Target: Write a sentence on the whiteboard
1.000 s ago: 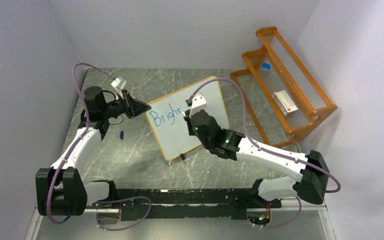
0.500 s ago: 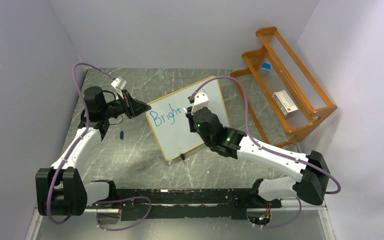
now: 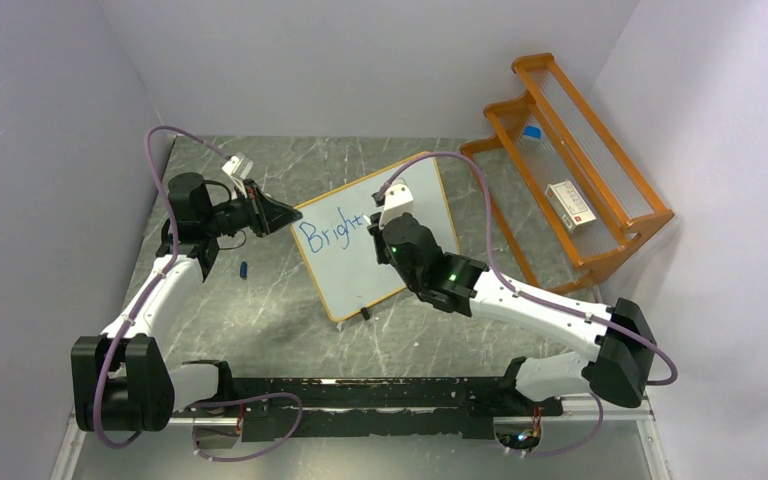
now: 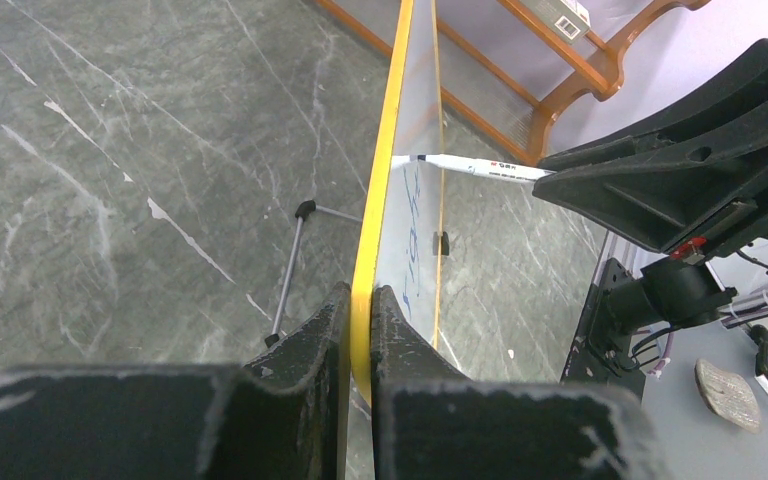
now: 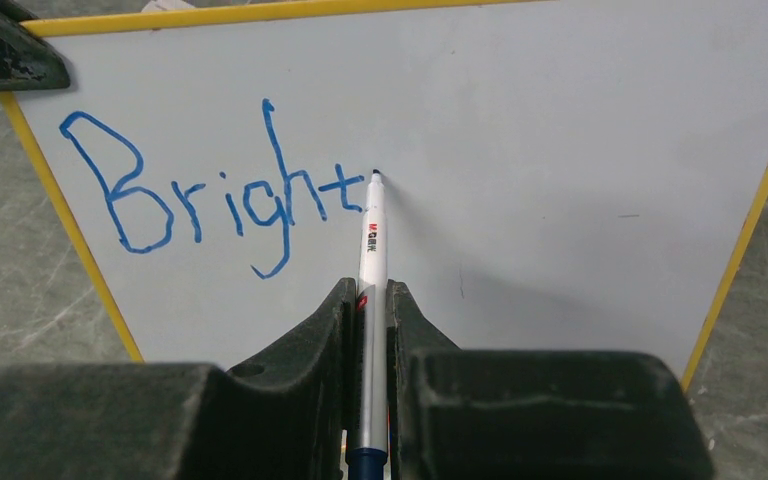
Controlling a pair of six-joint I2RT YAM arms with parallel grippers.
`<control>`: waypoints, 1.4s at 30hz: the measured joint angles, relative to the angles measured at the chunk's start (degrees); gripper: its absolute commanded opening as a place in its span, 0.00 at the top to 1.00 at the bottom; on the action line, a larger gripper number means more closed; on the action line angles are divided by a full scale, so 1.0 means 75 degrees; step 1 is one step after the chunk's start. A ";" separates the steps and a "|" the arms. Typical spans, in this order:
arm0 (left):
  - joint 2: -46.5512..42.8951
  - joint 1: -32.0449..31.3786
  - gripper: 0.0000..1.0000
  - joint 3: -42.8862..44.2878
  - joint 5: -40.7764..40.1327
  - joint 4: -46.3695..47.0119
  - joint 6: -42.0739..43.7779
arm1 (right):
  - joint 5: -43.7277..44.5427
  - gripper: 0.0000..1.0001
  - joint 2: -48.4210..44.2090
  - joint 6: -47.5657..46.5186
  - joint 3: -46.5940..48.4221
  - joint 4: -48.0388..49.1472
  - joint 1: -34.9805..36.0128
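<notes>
toward the far middle of the bench, the whiteboard [image 3: 352, 280] stands propped up and angled. its left edge is pinched in the left gripper [image 4: 360, 300], which is clamped on the yellow frame to steady it. the right gripper [image 5: 368, 300] is clenched around a white marker [image 5: 372, 235], with the tip on the board just after the last letter. the sentence [image 5: 210, 190] reads "bright" in blue at the top left of the board, with plenty of white to the right and below. i'd call this early going: one part-word is down, and the rest of that word and everything after it are left to write. the next stroke would start right where the tip sits.

over at the far right corner, the orange rack [image 3: 532, 64] holds a small white box [image 3: 570, 203] with a red mark on one shelf. further back sits something with a blue top [image 3: 531, 133], too small to name. near the left edge of the bench, a little dark blue piece [image 3: 244, 268] lies on the stone, possibly the marker's cap.
</notes>
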 measured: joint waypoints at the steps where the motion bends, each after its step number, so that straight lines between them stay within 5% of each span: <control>1: 0.0000 0.0000 0.95 0.0000 0.0000 0.0000 0.0000 | 0.0000 1.00 0.0015 -0.0009 0.0017 0.0009 0.0000; 42: 0.0026 0.0000 0.95 0.0015 0.0000 -0.0003 0.0003 | -0.0035 1.00 -0.0157 0.0367 -0.0160 -0.0449 -0.0006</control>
